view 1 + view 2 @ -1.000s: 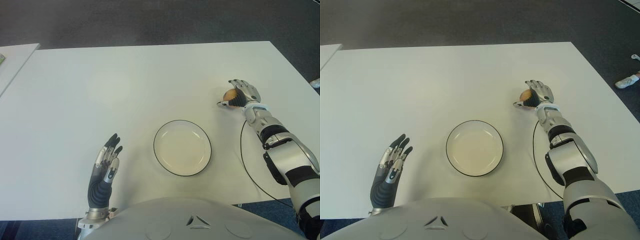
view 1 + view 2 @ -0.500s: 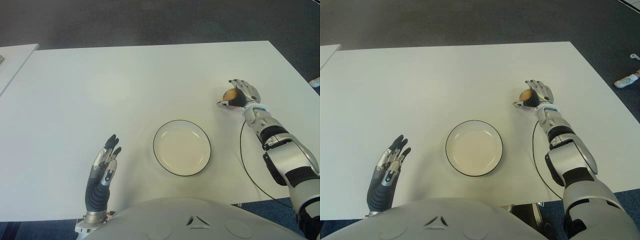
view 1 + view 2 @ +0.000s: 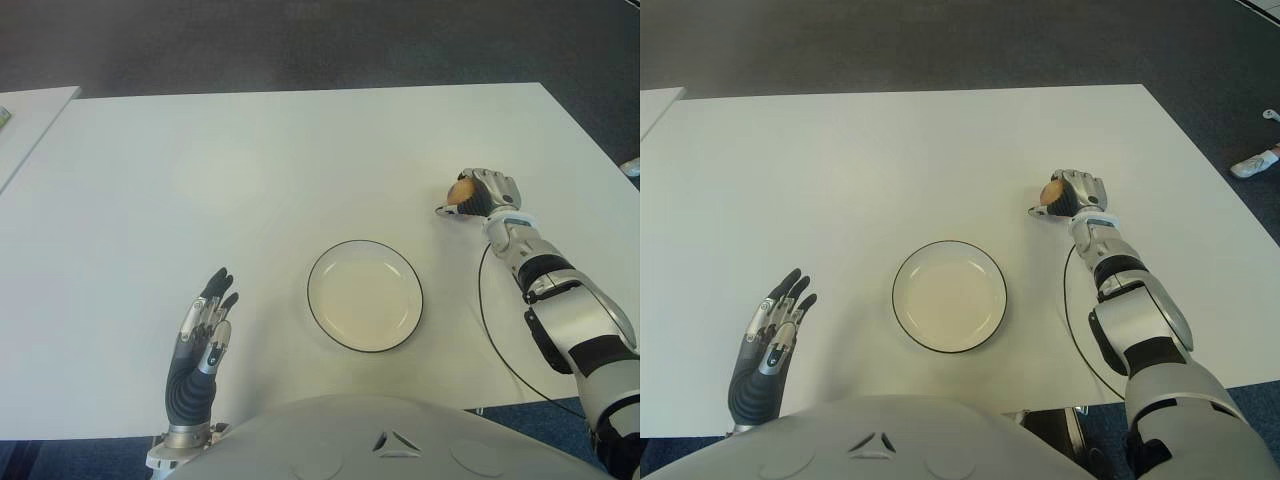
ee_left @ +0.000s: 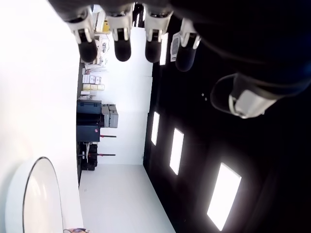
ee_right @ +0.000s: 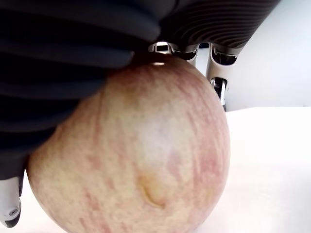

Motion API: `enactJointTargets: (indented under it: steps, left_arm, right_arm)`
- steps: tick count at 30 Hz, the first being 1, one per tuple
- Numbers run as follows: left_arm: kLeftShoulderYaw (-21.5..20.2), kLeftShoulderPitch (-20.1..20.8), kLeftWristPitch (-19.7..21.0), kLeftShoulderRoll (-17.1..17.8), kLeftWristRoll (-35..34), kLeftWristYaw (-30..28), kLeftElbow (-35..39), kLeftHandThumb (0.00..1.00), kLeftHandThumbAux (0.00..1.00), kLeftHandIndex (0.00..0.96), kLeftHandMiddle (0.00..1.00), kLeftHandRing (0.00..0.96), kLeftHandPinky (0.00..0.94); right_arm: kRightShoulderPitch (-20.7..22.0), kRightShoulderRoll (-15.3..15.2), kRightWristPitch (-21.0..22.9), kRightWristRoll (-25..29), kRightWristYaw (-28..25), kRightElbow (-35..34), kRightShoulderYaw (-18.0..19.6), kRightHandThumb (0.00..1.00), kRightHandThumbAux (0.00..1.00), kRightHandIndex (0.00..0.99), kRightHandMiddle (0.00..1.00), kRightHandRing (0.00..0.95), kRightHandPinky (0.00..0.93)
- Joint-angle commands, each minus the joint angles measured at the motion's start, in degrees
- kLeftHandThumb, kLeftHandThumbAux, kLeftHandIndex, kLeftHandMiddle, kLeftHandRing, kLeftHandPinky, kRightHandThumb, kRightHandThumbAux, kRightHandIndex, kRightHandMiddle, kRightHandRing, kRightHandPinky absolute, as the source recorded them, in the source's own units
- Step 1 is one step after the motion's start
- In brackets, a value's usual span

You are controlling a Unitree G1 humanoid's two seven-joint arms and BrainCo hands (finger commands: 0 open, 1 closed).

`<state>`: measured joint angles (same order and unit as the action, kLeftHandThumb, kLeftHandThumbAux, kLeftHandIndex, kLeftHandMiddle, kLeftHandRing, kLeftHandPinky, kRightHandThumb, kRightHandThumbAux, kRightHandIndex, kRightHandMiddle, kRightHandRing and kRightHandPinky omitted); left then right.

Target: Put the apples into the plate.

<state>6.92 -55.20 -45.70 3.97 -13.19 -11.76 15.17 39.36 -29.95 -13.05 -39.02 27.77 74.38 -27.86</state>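
1. Grasp status: the right hand [image 3: 483,192] is out over the right part of the table [image 3: 250,160], beyond and to the right of the plate [image 3: 364,295]. Its fingers [image 5: 73,43] are curled over an apple [image 5: 131,150]; the right wrist view shows the apple filling the palm, with fingertips wrapped round its far side.

2. Object location: the apple [image 3: 1051,190] sits inside the closed right hand, well apart from the plate. It has not yet cleared the table surface.

3. Plate condition: the plate is a white dish with a dark rim, standing near the robot's front edge of the table. No apple lies in it. No second apple is visible anywhere on the table.

4. Idle hand: the left hand [image 3: 200,340] shows to the left of the plate, near the table's front edge. Its fingers are straight and slightly spread, holding nothing. The left wrist view confirms that the fingertips are clear of any object.

5. Step in hand: judged from the closed grip, the pick-up stage is under way, and transport has not yet been carried out.

6. Next move: raise the apple clear of the table, carry it inward and toward the robot until it is over the plate's centre, lower it, then release.

7. Caution: the apple is round and may roll on release, so set it down low inside the rim.
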Motion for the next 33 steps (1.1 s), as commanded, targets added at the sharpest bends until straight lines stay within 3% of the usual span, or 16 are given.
enactJointTargets:
  steps: [1, 12, 33]
  left_arm:
    - [0.2, -0.9, 0.5, 0.7, -1.4, -0.7, 0.4, 0.064, 0.435, 0.145, 0.06, 0.014, 0.007]
    - [0.8, -0.9, 0.1, 0.7, -1.9, -1.0, 0.8, 0.061, 0.453, 0.156, 0.064, 0.016, 0.008]
    - [0.8, 0.0, 1.4, 1.0, -2.2, -0.9, 1.4, 0.037, 0.442, 0.153, 0.069, 0.019, 0.004]
  right_arm:
    - [-4.4, 1.3, 1.3, -0.2, -1.2, 2.4, -0.4, 0.421, 0.751, 0.672, 0.758, 0.726, 0.706]
    - [-4.5, 1.0, 0.4, -0.2, -0.5, 2.4, -0.3, 0.484, 0.778, 0.737, 0.825, 0.786, 0.757]
    - [-3.5, 1.2, 0.7, -0.3, -0.6, 2.3, -0.2, 0.542, 0.769, 0.743, 0.826, 0.789, 0.76]
